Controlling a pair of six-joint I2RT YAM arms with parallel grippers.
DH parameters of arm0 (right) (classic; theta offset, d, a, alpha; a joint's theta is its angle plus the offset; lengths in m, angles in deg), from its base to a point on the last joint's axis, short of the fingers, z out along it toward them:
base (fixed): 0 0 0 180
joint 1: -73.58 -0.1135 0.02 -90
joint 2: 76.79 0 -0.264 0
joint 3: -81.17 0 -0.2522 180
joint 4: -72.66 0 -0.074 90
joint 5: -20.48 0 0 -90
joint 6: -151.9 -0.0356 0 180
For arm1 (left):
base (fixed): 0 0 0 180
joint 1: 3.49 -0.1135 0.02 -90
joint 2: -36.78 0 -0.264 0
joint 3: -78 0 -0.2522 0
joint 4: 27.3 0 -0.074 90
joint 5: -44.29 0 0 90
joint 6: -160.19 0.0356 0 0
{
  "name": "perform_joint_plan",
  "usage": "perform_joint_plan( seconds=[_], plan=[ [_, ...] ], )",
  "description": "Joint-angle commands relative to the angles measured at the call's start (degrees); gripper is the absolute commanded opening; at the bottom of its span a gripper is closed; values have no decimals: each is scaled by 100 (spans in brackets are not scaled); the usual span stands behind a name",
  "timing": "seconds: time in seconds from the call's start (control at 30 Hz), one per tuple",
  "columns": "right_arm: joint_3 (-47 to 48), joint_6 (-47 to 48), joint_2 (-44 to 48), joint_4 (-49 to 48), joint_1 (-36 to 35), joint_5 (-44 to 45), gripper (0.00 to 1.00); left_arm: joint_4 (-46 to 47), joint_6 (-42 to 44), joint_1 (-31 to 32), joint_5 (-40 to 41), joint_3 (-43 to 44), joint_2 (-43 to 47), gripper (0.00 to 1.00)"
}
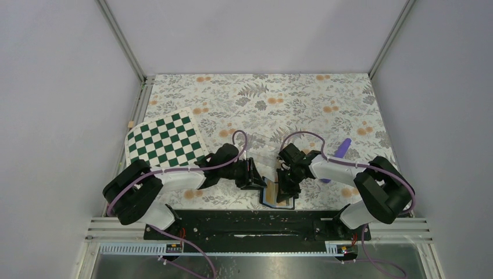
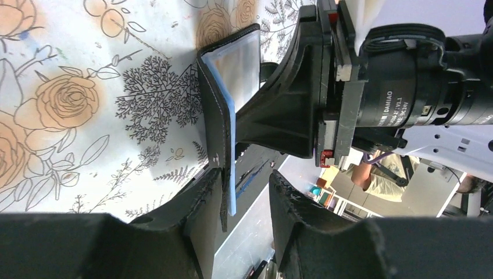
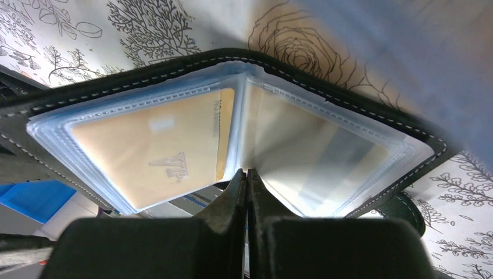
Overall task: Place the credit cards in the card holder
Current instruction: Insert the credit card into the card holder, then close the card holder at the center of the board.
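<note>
Right wrist view: the small black folding card holder (image 3: 174,64) sits open at the middle of the tabletop's near edge, with a thin orange-yellow plastic credit card (image 3: 145,151) sleeved inside. The right gripper (image 3: 248,181) has its jaws pressed together at the fold. The left gripper (image 2: 244,192) has its jaws spread loosely around the cover, so the holder could flop shut or slide off that edge.

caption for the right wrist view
Closed right gripper at the fold of the open card holder, credit card pocketed
</note>
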State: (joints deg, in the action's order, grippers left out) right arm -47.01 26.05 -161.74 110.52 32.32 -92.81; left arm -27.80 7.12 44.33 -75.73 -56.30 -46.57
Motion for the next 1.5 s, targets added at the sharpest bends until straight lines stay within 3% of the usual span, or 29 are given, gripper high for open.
perform_joint_plan(
  seconds=[0.0, 0.33, 0.47, 0.53, 0.63, 0.87, 1.2, 1.47],
  plan=[
    [52, 70, -234, 90, 13, 302, 0, -65, 191, 96, -166, 246, 19, 35],
    [60, 88, -255, 105, 15, 272, 0, -528, 376, 260, 63, 573, -408, 33],
    [157, 128, -154, 234, 11, 299, 0, -1173, 538, 297, 386, 802, -413, 17],
    [229, 164, -42, 330, 11, 337, 8, -1459, 614, 293, 605, 826, -281, 8],
    [352, 205, 188, 514, 5, 413, 23, -2061, 824, 295, 941, 879, 10, 2],
    [1048, 672, 378, 1301, -131, 869, 46, -3389, 1237, 263, 1625, 997, 594, 0],
    [1558, 634, 99, 1498, -527, 1177, 59, -4861, 1587, 260, 2262, 1396, 930, 0],
    [1578, 532, -357, 1378, -715, 1427, 62, -5125, 1578, 260, 2375, 1654, 847, 0]
  ],
)
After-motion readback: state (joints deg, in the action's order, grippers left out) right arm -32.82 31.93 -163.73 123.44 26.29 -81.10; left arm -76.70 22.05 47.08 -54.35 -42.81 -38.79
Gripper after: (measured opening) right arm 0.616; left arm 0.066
